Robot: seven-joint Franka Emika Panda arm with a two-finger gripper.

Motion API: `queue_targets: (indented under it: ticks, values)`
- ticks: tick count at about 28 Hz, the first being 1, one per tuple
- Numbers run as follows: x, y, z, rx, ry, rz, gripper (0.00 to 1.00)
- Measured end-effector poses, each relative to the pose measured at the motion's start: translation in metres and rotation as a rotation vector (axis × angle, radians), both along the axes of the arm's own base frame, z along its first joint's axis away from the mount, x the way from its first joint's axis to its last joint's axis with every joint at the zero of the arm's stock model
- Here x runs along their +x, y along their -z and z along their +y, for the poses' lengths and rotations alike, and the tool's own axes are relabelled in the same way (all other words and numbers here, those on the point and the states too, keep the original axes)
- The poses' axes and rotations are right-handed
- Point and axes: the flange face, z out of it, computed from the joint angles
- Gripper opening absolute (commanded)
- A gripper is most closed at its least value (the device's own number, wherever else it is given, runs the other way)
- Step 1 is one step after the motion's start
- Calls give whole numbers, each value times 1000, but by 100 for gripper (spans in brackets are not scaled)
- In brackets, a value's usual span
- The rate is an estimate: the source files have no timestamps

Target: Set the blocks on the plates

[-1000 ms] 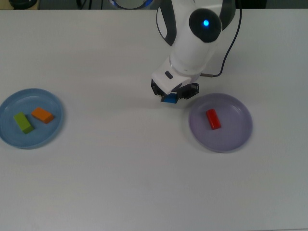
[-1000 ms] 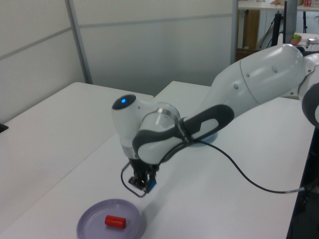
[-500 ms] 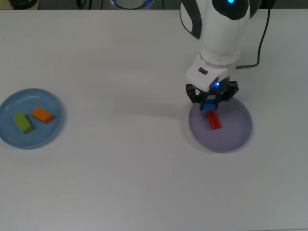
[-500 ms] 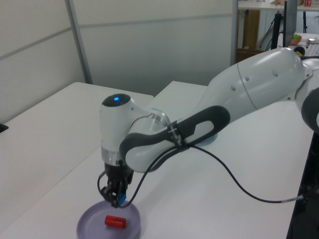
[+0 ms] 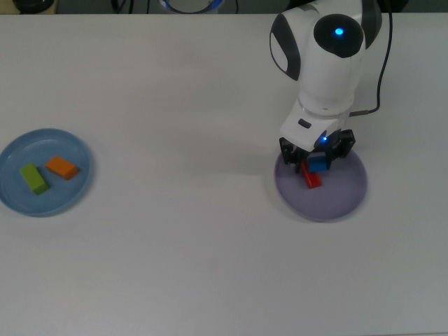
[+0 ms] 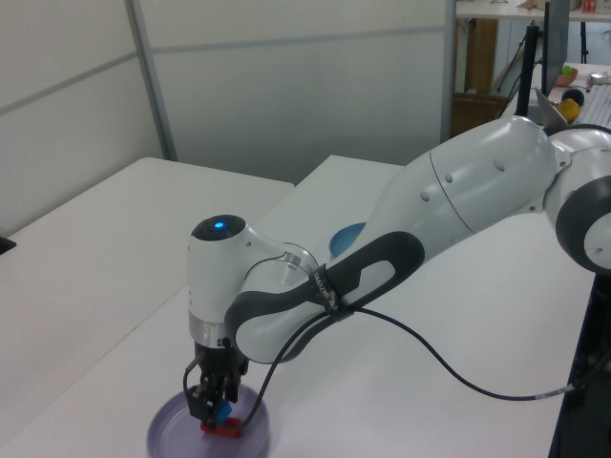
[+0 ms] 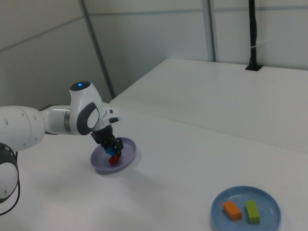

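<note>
My gripper [image 5: 317,164] is opening and letting go of the blue block [image 5: 319,165] low over the lavender plate [image 5: 343,192], right above the red block [image 5: 311,180] that lies on that plate. In the left view the blue block [image 6: 222,411] is just over the red block [image 6: 227,428]. The right view shows the blue block [image 7: 113,152] above the red block [image 7: 113,160] on the lavender plate [image 7: 126,157]. The green block [image 5: 33,178] and orange block [image 5: 62,167] lie on the light blue plate [image 5: 14,199].
The white table [image 5: 182,259] stretches between the two plates. A black cable [image 5: 369,105] hangs from the arm beside the lavender plate. In the right view a black pole [image 7: 252,33] stands at the table's far edge.
The gripper has carried the blue block from beside the lavender plate to over it, and is now close to the red block.
</note>
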Motion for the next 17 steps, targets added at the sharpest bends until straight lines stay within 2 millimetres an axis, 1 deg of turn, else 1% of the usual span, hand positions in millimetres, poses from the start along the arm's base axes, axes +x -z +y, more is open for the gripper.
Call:
queue_targets:
  ticks: [10, 14, 16, 17]
  values:
    - [5, -17, 0, 18, 2, -27, 100]
    - [6, -29, -11, 14, 24, -13, 100]
    - [4, -34, -23, -5, 46, 22, 100]
    - [3, -38, -33, -21, 63, 48, 100]
